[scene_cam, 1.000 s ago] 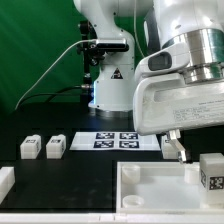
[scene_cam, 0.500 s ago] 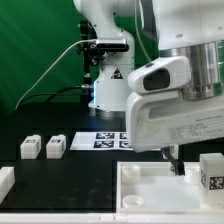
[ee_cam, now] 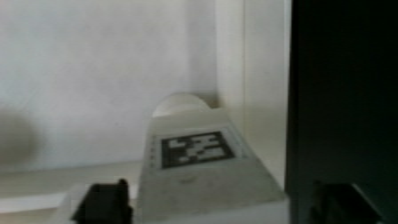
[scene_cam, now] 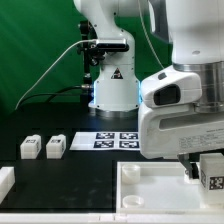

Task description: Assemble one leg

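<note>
A leg (scene_cam: 212,171), a small white block with a black-and-white tag, stands on the large white panel (scene_cam: 150,186) at the exterior view's right. My gripper (scene_cam: 199,167) hangs right beside and over it, and the arm hides none of it. In the wrist view the leg (ee_cam: 199,160) fills the middle, tag facing the camera. My gripper (ee_cam: 222,204) is open, with one dark finger (ee_cam: 103,201) on each side of the leg and a gap between each finger and the block. Two more legs (scene_cam: 30,147) (scene_cam: 55,146) lie on the black table at the exterior view's left.
The marker board (scene_cam: 108,140) lies behind the panel, near the robot base (scene_cam: 112,92). Another white piece (scene_cam: 5,182) sits at the exterior view's lower left edge. A cable runs down behind the two left legs.
My arm has shifted toward the exterior view's right and come down over the leg on the panel. The parts on the table have not moved.
</note>
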